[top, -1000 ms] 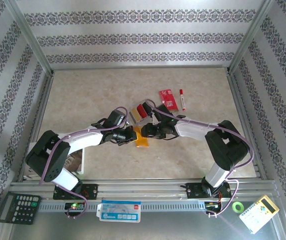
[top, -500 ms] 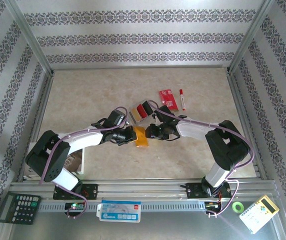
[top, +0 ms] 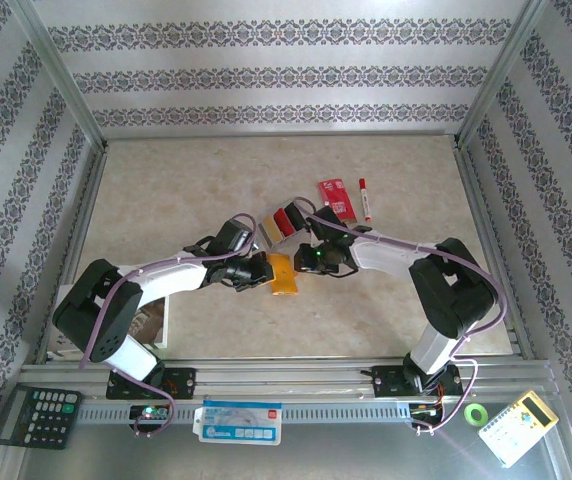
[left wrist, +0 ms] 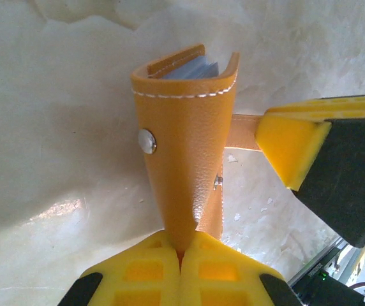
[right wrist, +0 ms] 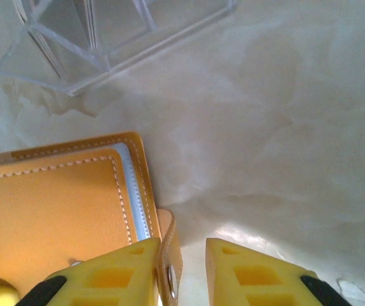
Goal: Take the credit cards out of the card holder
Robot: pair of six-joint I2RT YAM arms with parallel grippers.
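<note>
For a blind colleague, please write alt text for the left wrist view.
The yellow-tipped left gripper pinches the edge of a flat orange leather card holder against a pale marbled table. A yellow-black finger of the right gripper sits at its small orange tab.

The left claw (left wrist: pixel 181 247) is pinched shut, facing the right claw (right wrist: pixel 184 256), whose jaws stand slightly parted.

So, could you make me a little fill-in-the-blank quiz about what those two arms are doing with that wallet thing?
The left gripper is shut on the ___ card holder.
The holder's tab lies ___ the fingers of the right gripper.
Beyond the arms, a marker lies beside a ___ packet.
Missing words: orange; between; red.
</note>
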